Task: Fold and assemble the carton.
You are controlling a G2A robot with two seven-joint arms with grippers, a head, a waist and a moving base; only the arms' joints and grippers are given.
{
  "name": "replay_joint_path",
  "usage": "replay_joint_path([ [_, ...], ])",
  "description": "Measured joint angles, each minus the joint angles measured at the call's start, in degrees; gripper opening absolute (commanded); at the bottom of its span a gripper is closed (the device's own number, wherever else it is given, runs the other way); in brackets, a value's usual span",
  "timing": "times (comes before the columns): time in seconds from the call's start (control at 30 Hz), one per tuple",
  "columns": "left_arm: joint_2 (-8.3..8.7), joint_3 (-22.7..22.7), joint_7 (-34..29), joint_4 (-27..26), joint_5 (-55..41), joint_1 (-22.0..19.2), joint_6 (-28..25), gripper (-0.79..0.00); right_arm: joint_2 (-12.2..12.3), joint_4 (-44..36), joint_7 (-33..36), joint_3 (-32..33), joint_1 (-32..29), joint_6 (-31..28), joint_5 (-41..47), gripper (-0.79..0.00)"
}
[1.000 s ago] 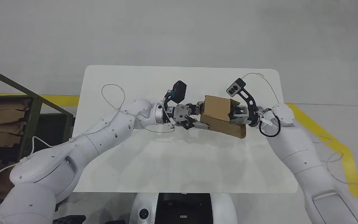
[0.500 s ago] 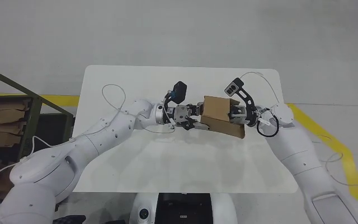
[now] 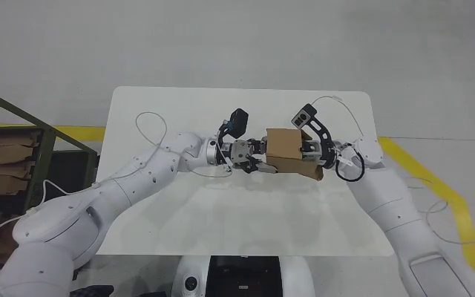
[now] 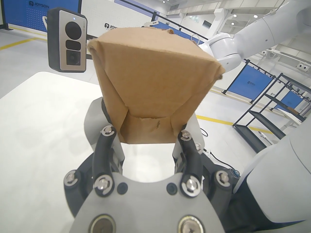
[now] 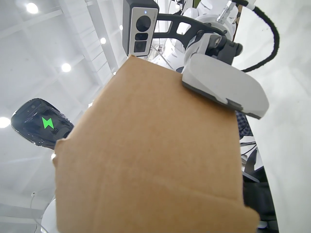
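A brown carton (image 3: 286,145) hangs above the middle of the white table (image 3: 163,215), held between both arms. My left gripper (image 3: 256,156) is part open around the carton's left end. In the left wrist view its fingertips (image 4: 108,132) flank the narrow end of the carton (image 4: 150,81). My right gripper (image 3: 313,152) holds the right end, its fingers hidden behind the cardboard. In the right wrist view the carton's flat face (image 5: 150,151) lies close, with a white finger (image 5: 223,90) of the left gripper pressed on its far edge.
A thin white cable (image 3: 152,126) loops over the table's left half. A green rack with flat cardboard (image 3: 22,148) stands off the table's left side. Yellow floor lines (image 3: 415,160) run past both sides.
The right wrist has turned and shifted slightly left, and the carton has swung slightly with it. The left arm has stayed in place.
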Motion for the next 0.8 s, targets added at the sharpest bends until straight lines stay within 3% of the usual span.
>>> replay_joint_path([
  [0.3, 0.37, -0.1, 1.3, 0.2, 0.2, 0.0, 0.0, -0.397, 0.6, 2.4, -0.3, 3.4, -0.4, -1.0, -1.2, -0.785],
  [0.8, 1.15, -0.9, 3.2, 1.1, 1.2, 1.2, 0.0, -0.4, 4.4, -2.2, -3.1, 14.4, -5.4, 0.4, -10.0, -0.785],
])
